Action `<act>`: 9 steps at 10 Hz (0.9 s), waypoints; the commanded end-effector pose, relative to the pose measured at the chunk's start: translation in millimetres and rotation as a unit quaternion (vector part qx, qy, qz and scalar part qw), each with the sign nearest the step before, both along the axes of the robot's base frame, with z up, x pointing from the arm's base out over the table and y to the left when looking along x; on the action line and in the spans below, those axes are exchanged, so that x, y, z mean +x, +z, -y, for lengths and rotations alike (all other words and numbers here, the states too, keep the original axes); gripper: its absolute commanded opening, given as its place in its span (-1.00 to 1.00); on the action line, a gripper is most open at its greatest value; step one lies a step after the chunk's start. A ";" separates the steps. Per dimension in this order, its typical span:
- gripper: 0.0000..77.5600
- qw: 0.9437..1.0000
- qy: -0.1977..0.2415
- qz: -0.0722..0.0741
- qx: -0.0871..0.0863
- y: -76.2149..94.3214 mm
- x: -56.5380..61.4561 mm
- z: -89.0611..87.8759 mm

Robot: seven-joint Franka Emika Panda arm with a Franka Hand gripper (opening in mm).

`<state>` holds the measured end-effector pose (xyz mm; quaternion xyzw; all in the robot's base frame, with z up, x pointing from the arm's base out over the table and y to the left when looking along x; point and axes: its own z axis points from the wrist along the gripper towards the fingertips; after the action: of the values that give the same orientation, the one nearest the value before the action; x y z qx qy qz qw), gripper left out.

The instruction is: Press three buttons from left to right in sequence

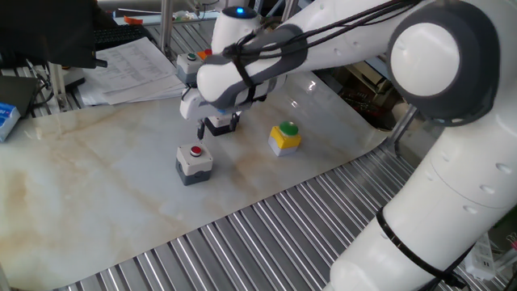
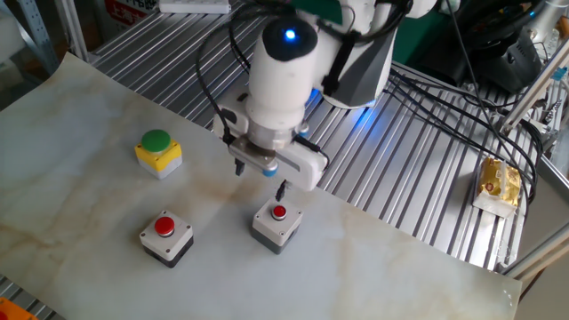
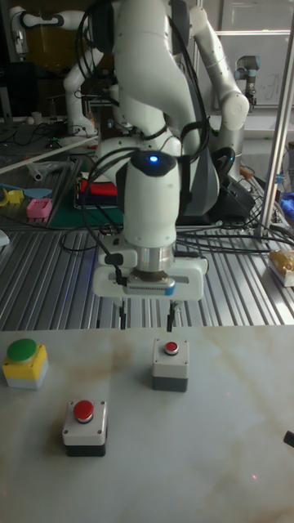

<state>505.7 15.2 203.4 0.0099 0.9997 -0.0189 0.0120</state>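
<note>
A light-grey box with a red button stands on the marbled sheet. Just above it hovers my gripper, open, with its fingers wide apart and nothing held. One fingertip hangs a short way over that red button without touching it. A second grey box with a red button sits nearer the sheet's edge; the arm hides it in one fixed view. The yellow box with a green dome stands apart from both.
A grey box with a small green button and an orange box sit beside a stack of papers. Metal slats surround the sheet. A snack packet and cables lie on the slats.
</note>
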 end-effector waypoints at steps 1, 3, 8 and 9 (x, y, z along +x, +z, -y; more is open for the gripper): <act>1.00 1.000 -0.002 -0.010 0.004 26.1 13.5 8.6; 1.00 1.000 0.002 -0.016 0.004 37.7 21.7 12.9; 1.00 1.000 0.007 -0.008 0.015 57.4 38.6 25.0; 1.00 1.000 0.014 -0.007 0.015 60.5 43.1 27.8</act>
<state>543.7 -9.4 259.5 0.0031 1.0000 -0.0046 0.0024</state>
